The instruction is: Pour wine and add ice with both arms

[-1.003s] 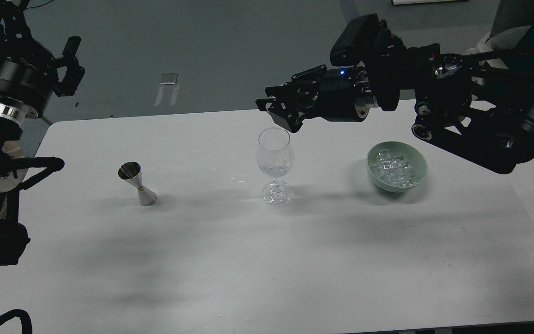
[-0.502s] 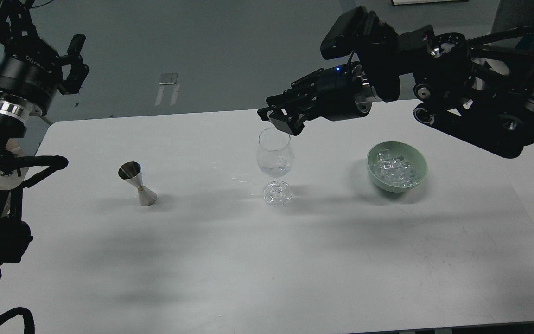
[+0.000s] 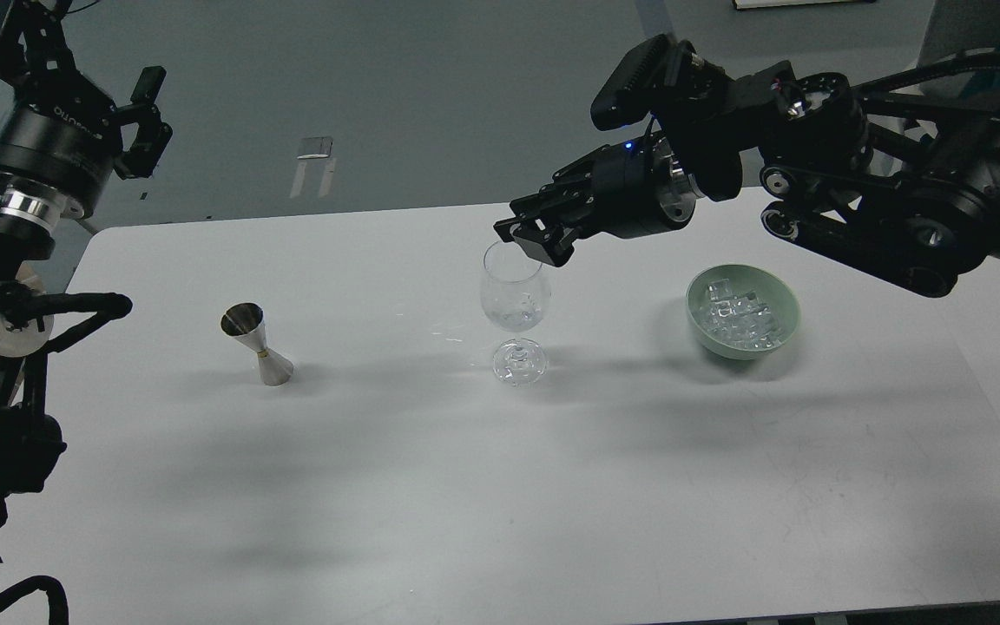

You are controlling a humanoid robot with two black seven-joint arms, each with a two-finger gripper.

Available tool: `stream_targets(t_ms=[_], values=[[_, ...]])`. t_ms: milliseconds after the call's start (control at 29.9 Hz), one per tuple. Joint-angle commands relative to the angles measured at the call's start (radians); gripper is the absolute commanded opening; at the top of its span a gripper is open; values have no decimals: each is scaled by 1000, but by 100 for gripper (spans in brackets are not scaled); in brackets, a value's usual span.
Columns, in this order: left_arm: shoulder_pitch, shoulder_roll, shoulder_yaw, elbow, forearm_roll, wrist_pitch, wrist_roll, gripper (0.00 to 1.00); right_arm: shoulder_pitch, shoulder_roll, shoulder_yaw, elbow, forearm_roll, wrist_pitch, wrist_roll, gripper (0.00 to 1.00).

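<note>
ice (image 3: 741, 314) heaped in green bowl (image 3: 785, 334) on desk (image 3: 465, 486), right of wine glass (image 3: 514, 295) | glass: upright mid-desk, clear glints in bowl, ice or liquid unclear | right end effector (image 3: 528, 240) at glass rim, fingers close, held cube cannot be told | left end effector (image 3: 140, 117) raised clear, fingers apart, empty | jigger (image 3: 255, 342) standing left | judged: ice step underway, pour status unclear

Dim, cool-toned pic w/ slight grain. White table (image 3: 465, 486) is the brightest area; soft broad shadows of the arms fall across it. Small glints on wine glass (image 3: 515, 295) and steel jigger (image 3: 257, 344). Focus sharp overall, black arms lose detail in the dark.
</note>
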Motion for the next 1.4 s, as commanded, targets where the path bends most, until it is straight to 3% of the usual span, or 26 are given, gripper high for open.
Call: stream_targets(t_ms=[0, 368, 769, 903, 1036, 1304, 1371], values=[[0, 0, 0, 0, 0, 0, -2, 98, -5, 13, -2, -18, 0, -1, 0, 2], [-3, 2, -2, 0, 0, 0, -2, 98, -17, 93, -2, -81, -2, -9, 0, 6], [-3, 5, -3, 0, -2, 0, -2, 98, -14, 98, -34, -91, -2, -9, 0, 16], [-3, 3, -3, 0, -2, 0, -2, 98, -13, 96, -34, -91, -2, -9, 0, 25], [-3, 5, -5, 0, -2, 0, -2, 98, -10, 98, -32, -92, -2, -15, 0, 44], [-3, 6, -5, 0, -2, 0, -2, 98, -4, 95, -32, -92, 0, -21, 0, 56], [-5, 6, -3, 0, -2, 0, -2, 98, 0, 92, -23, -94, 3, -38, -5, 70]])
